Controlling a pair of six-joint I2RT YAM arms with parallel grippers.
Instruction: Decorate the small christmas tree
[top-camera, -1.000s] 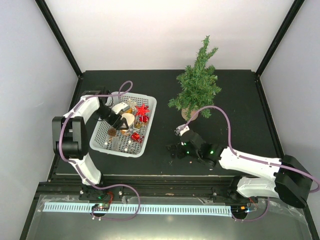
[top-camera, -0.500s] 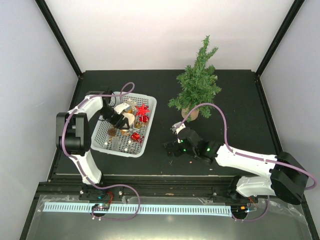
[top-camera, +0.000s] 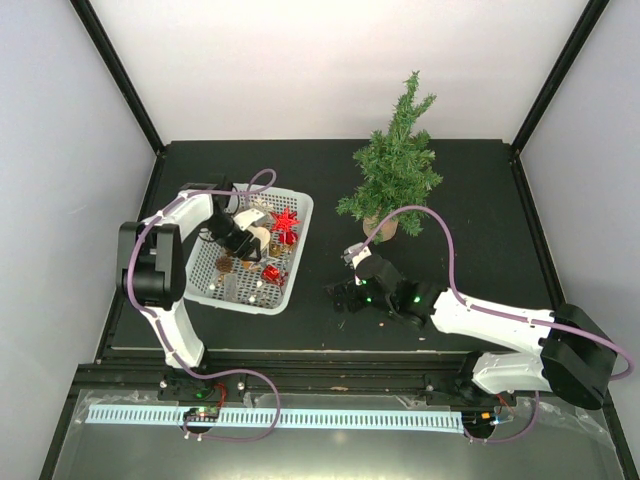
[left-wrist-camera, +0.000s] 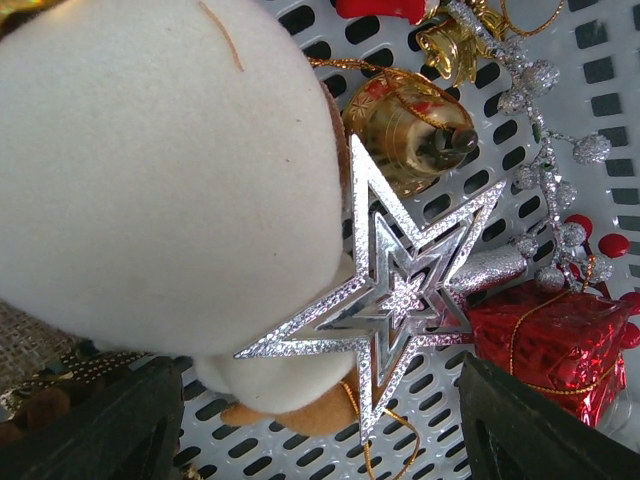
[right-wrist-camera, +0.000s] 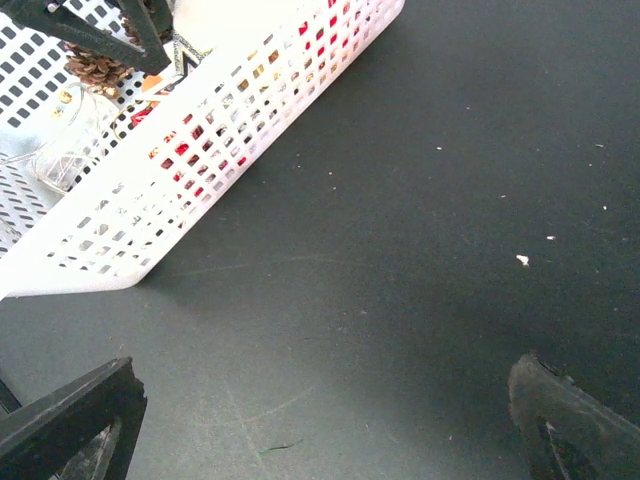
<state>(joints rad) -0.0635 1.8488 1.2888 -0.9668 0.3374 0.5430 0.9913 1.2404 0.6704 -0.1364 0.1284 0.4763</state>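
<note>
I work on a matte black counter (top-camera: 480, 190), flecked with pale crumbs (right-wrist-camera: 522, 260). 3 plain white panel walls (top-camera: 330, 70) enclose it, joined by 2 slanting black corner posts (top-camera: 118, 75). Light falls soft and even.

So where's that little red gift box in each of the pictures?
Top external: red gift box in the white basket's near-right part.
Left wrist: lower right, beside the silver star.
Right wrist: not identifiable; only red glints through the basket wall.
Shared landmark: the white basket.
</note>
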